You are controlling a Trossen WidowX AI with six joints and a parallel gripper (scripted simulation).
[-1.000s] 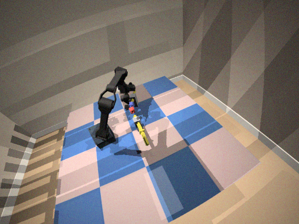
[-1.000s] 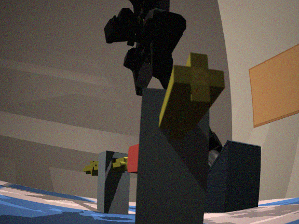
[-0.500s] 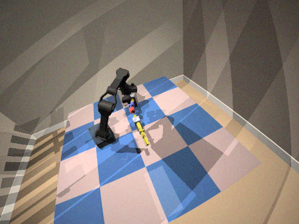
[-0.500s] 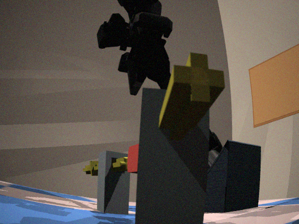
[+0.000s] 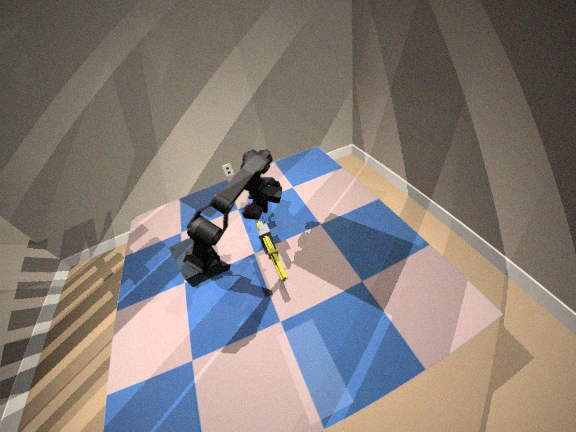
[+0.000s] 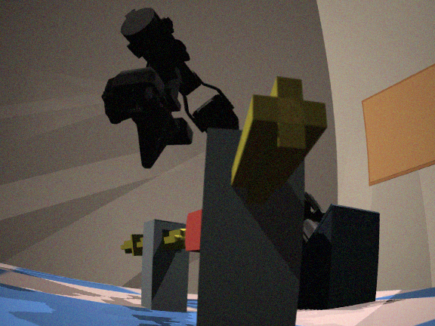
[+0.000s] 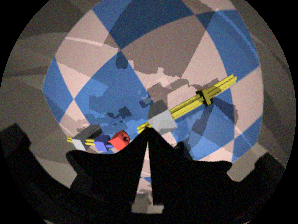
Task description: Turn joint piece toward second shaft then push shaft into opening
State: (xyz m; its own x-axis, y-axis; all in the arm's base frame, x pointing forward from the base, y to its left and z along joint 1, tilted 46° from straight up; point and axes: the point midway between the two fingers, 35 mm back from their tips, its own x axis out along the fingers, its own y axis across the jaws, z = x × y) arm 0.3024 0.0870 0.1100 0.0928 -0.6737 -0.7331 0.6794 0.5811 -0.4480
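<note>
Though pincer (image 7: 148, 135) closed empty, joint piece (image 7: 120, 140) half-hidden.

Looks like a bare room in a house. Wood plank floor (image 5: 520, 370), white baseboard (image 5: 450, 212) running along grey-brown walls (image 5: 150, 75) that meet in a corner, wall outlet (image 5: 227, 169) low down. Big blue-and-pink checkered mat (image 5: 280, 320) spread over the floor. Orange panel (image 6: 400, 124) hanging on one wall.
</note>
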